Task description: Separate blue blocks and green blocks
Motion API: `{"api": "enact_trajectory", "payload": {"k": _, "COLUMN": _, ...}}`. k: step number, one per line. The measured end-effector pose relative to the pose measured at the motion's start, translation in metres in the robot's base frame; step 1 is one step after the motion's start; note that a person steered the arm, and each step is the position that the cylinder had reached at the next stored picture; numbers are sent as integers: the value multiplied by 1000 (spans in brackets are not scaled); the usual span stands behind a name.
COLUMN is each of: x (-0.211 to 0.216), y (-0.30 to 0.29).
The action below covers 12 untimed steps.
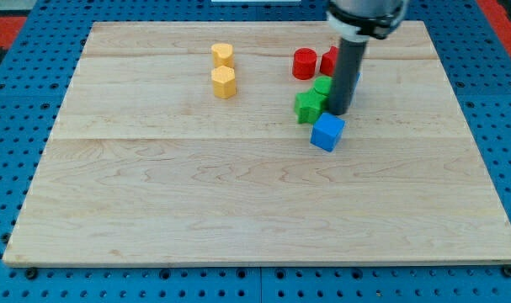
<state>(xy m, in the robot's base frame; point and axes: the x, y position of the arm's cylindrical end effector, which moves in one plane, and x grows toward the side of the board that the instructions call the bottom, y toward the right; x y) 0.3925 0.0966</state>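
Observation:
My tip (pixel 338 112) stands at the right of the board's upper half, touching or just beside the right side of a green star-shaped block (pixel 308 106). A second green block (pixel 322 85) sits just above it, partly hidden by the rod. A blue cube (pixel 327 132) lies just below my tip, close to the green star. A sliver of another blue block (pixel 355 85) shows at the rod's right edge, mostly hidden.
A red cylinder (pixel 304 63) and a red block (pixel 328 61) partly behind the rod sit above the green blocks. Two yellow blocks (pixel 222 55) (pixel 224 82) stand at the upper middle left. The wooden board (pixel 238 194) lies on a blue pegboard.

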Motion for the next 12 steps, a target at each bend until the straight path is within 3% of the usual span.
{"api": "enact_trajectory", "payload": {"k": 1, "x": 9, "y": -63}}
{"api": "enact_trajectory", "payload": {"k": 2, "x": 21, "y": -77}}
{"api": "enact_trajectory", "payload": {"k": 3, "x": 21, "y": -8}}
{"api": "enact_trajectory", "payload": {"k": 7, "x": -6, "y": 33}}
{"api": "enact_trajectory", "payload": {"k": 8, "x": -18, "y": 10}}
{"api": "enact_trajectory", "payload": {"k": 10, "x": 24, "y": -121}}
{"api": "enact_trajectory", "payload": {"k": 12, "x": -42, "y": -69}}
